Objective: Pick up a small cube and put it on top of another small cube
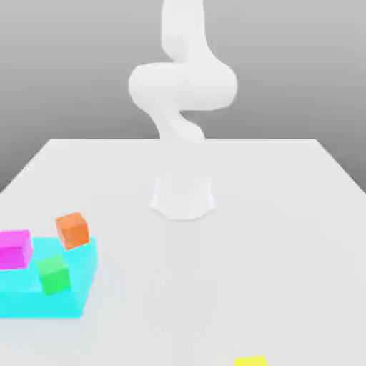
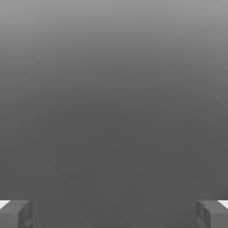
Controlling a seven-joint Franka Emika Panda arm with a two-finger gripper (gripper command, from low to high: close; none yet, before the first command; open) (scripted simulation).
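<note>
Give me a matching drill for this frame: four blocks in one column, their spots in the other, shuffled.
Things:
1. yellow cube
2. orange cube
3. green cube
4. magenta block

Places, exterior view:
A. at the left edge, on the cyan block
B. at the bottom edge, right of centre, on the table
C. at the cyan block's back edge, nearest the arm's base
D. at the cyan block's front, below the orange one in the picture

Pairs: 1-B, 2-C, 3-D, 4-A
</note>
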